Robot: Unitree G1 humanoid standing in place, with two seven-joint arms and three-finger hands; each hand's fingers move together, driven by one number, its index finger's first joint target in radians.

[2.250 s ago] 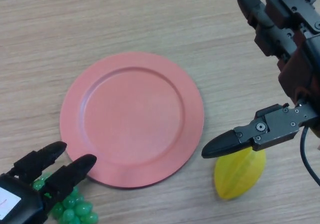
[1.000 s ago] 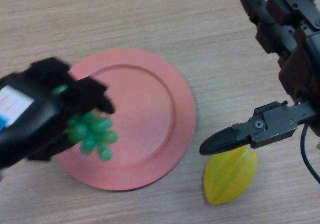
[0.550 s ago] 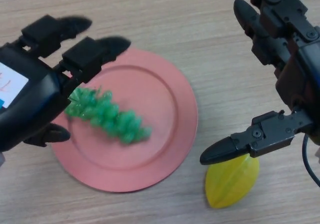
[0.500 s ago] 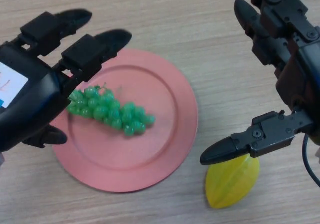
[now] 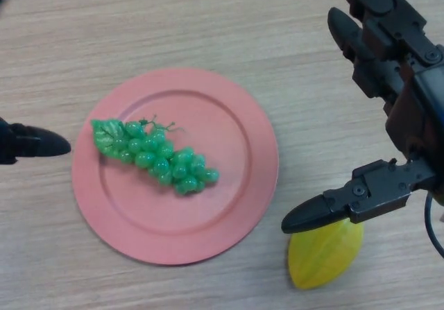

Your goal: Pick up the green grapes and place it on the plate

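Head view: showed green grapes (image 5: 154,155) lying inside the plate (image 5: 236,209), just right of the left hand (image 5: 31,144), long axis slanting away rightward and nearer. Could not tell that hand's finger state. Right hand (image 5: 388,109) spread, empty, right of the plate, over a yellow fruit (image 5: 325,252).

I see bright, even light over the table (image 5: 208,19); soft, faint shadows lie under the right hand (image 5: 416,109) and along the plate (image 5: 267,164) rim left of it.
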